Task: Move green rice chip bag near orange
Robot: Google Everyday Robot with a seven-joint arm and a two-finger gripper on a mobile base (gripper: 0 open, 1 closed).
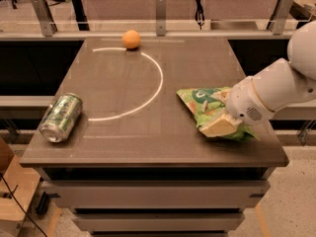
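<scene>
Single camera view, looking down on a dark brown tabletop (pixel 148 144) with a thin white arc (pixel 157 80) marked across its middle. Green rice chip bag (pixel 201 101) lies at the right side of the tabletop, right of centre in the frame, just outside the arc; light green, crinkled, dark green logo facing up. Gripper (pixel 212 127) sits on the bag's lower right part, reached in from the right edge of the frame by the white arm (pixel 279 88). Fingers (pixel 220 124) are cream-coloured and closed on the bag: one lies flat over the top, with green foil showing under it and out past it at lower right, so they are pinching the bag. The second finger shows just beyond the first. Orange (pixel 131 39) rests at the far edge of the tabletop, upper centre of the frame, touching nothing, close to the arc's upper end and well apart from the bag. Green-silver drink can (pixel 61 117) lies on its side at the left edge of the tabletop, middle left of the frame, silver end toward the camera, far from both the bag and the orange. Metal railing posts (pixel 160 11) stand behind the tabletop along the top of the frame.
</scene>
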